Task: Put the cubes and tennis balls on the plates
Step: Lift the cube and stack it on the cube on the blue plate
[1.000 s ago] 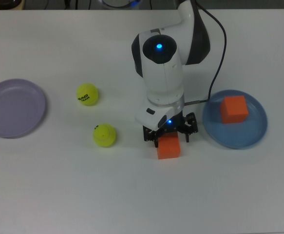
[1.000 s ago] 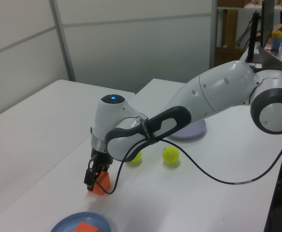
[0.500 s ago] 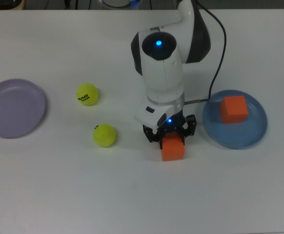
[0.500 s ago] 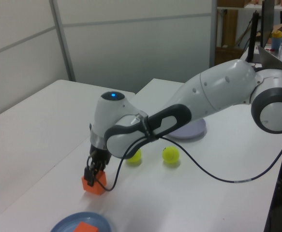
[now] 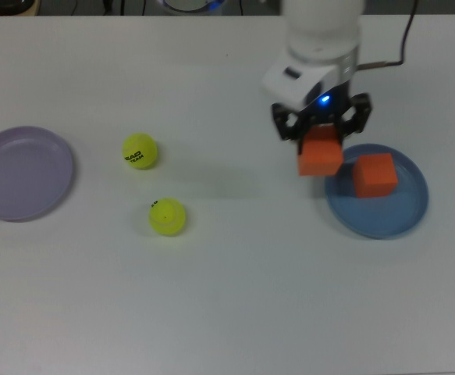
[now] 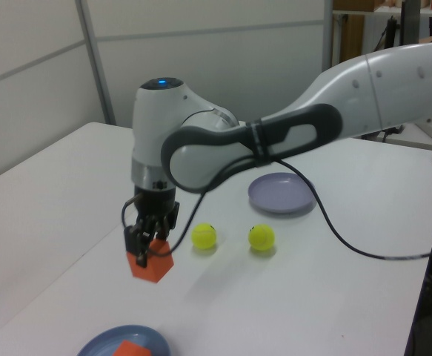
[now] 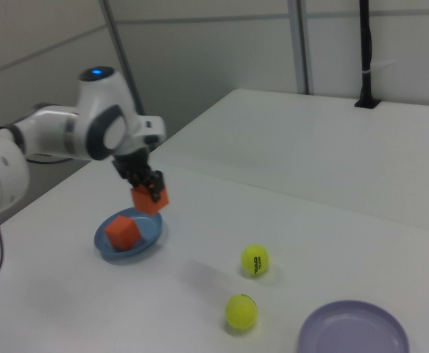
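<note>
My gripper [image 5: 321, 139] [image 6: 147, 248] [image 7: 149, 193] is shut on an orange cube [image 5: 320, 158] [image 6: 152, 265] [image 7: 151, 200], held in the air beside the blue plate's edge on the top view's left. The other orange cube [image 5: 375, 175] [image 6: 133, 348] [image 7: 122, 233] lies on the blue plate [image 5: 403, 207] [image 6: 104, 345] [image 7: 151, 234]. Two yellow-green tennis balls [image 5: 140, 151] [image 5: 168, 216] [image 6: 204, 236] [image 6: 261, 237] [image 7: 254, 260] [image 7: 241, 312] rest on the white table. The lavender plate [image 5: 23, 172] [image 6: 280, 193] [image 7: 354, 331] holds nothing, at the top view's far left.
The arm [image 6: 290, 133] reaches in from the left view's right, with a black cable [image 6: 349, 245] hanging under it. A black post [image 7: 366, 55] stands at the table's far edge in the right view. Grey partition walls [image 6: 201, 67] stand behind the table.
The gripper has lifted the orange cube off the table and carried it up and to the top view's right, to the blue plate's edge. Balls, plates and the other cube stayed put.
</note>
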Action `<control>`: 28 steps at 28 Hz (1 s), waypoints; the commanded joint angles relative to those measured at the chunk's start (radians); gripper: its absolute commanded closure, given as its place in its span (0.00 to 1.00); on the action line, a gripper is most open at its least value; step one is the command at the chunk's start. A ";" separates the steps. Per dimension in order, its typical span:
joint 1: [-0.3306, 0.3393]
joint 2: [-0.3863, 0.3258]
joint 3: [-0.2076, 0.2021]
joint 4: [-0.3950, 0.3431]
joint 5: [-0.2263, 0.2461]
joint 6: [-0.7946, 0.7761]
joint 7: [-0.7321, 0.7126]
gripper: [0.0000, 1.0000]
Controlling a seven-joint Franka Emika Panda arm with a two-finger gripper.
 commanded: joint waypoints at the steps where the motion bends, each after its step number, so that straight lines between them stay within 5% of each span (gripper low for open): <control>1: 0.069 0.001 0.018 -0.036 -0.099 0.010 0.162 1.00; 7: 0.153 0.043 0.018 -0.032 -0.161 0.028 0.279 1.00; 17: 0.184 0.106 0.018 -0.030 -0.246 0.140 0.408 1.00; 28: 0.201 0.126 0.018 -0.027 -0.253 0.155 0.435 1.00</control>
